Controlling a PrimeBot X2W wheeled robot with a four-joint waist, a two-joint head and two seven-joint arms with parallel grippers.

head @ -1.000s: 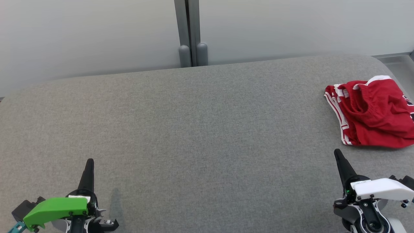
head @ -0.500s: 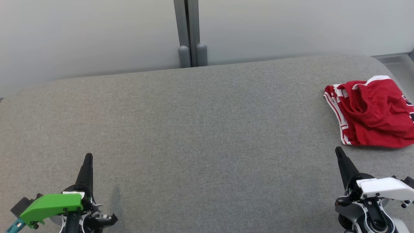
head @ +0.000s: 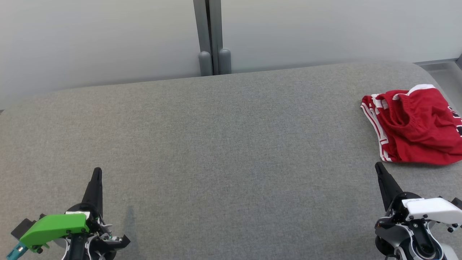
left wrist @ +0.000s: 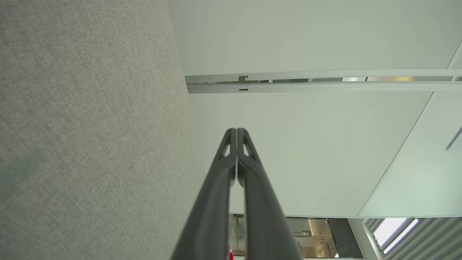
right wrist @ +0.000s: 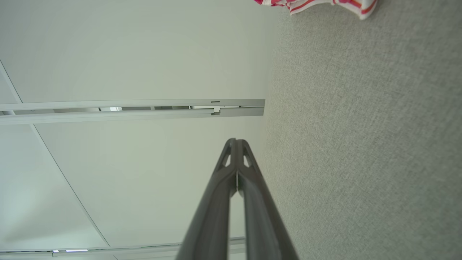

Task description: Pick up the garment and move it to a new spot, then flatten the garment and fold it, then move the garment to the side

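The garment (head: 415,126), a pair of red shorts with white side stripes and a white edge, lies bunched at 3 o'clock in the head view. It sits on the grey fabric worktop (head: 223,144) and runs off that view's right edge.

The left jaws are at 7 o'clock in the head view, under a green cover (head: 54,229). Their dark fingers (head: 94,191) point toward 12 o'clock. The right jaws are at 5 o'clock, under a white cover (head: 431,209). Their fingers (head: 387,184) lean slightly toward 11 o'clock, and the tip is near the garment's lower edge without touching it.

In the left wrist view the fingers (left wrist: 216,202) are pressed together at the tips with nothing between them. The worktop (left wrist: 90,126) lies toward 9 o'clock.

In the right wrist view the fingers (right wrist: 216,202) are also together at the tips and hold nothing. The worktop (right wrist: 361,144) lies toward 3 o'clock, and a striped edge of the garment (right wrist: 314,4) shows at 1 o'clock.

A pale wall (head: 108,36) stands beyond the worktop's far edge, with a grey post (head: 211,36) at 12 o'clock in the head view.
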